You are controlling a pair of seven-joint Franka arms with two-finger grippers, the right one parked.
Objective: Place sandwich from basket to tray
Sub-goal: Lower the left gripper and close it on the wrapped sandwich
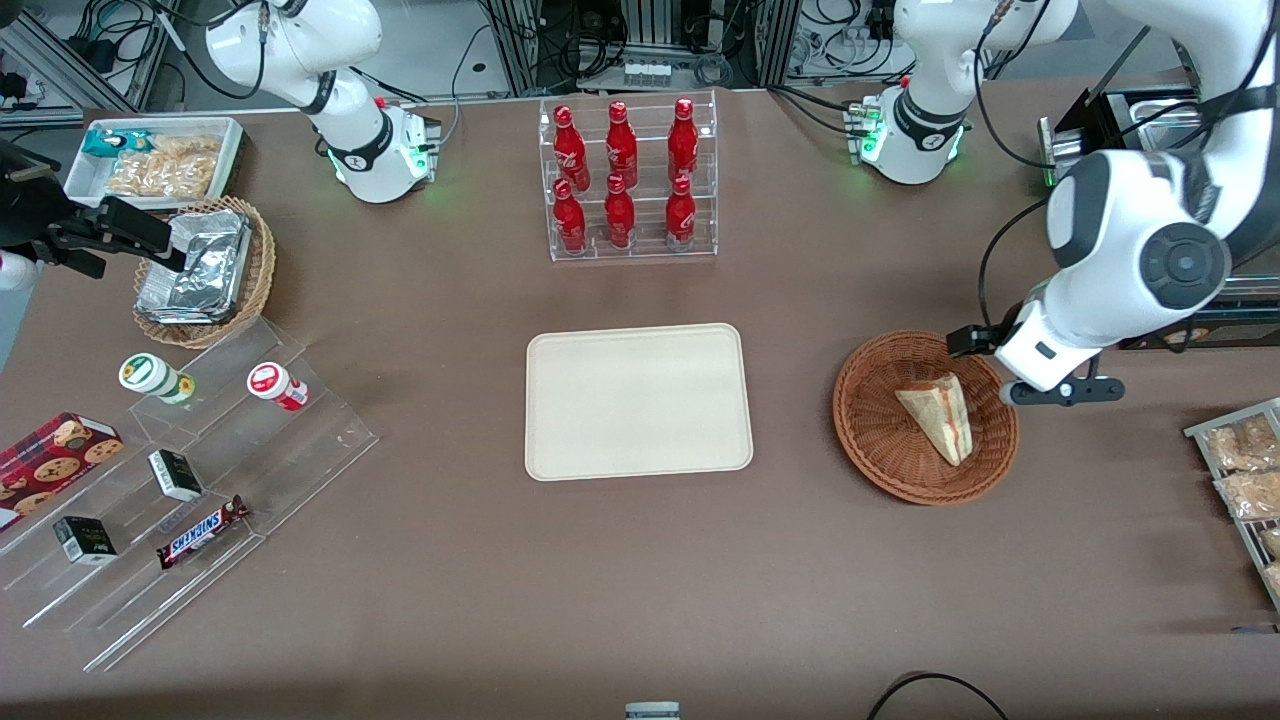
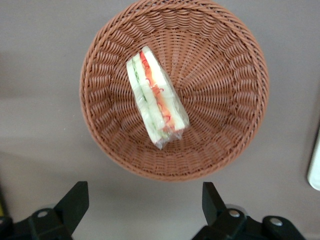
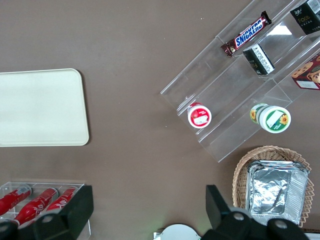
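Note:
The sandwich (image 1: 942, 417), a wrapped white-bread wedge with red and green filling, lies in the round reddish-brown wicker basket (image 1: 880, 440). The left wrist view shows the sandwich (image 2: 156, 100) near the middle of the basket (image 2: 220, 100). The cream tray (image 1: 640, 400) lies flat beside the basket, toward the parked arm's end, with nothing on it. My left gripper (image 1: 1022, 368) hangs above the table just outside the basket's rim, toward the working arm's end. In the left wrist view the gripper (image 2: 145, 205) is open and empty, with bare table between its fingers.
A clear rack of red bottles (image 1: 628, 180) stands farther from the camera than the tray. A stepped acrylic shelf with snacks (image 1: 180, 480), a tan basket of foil packets (image 1: 205, 270) and a white bin (image 1: 155, 160) lie toward the parked arm's end. Snack bags (image 1: 1245, 470) lie at the working arm's end.

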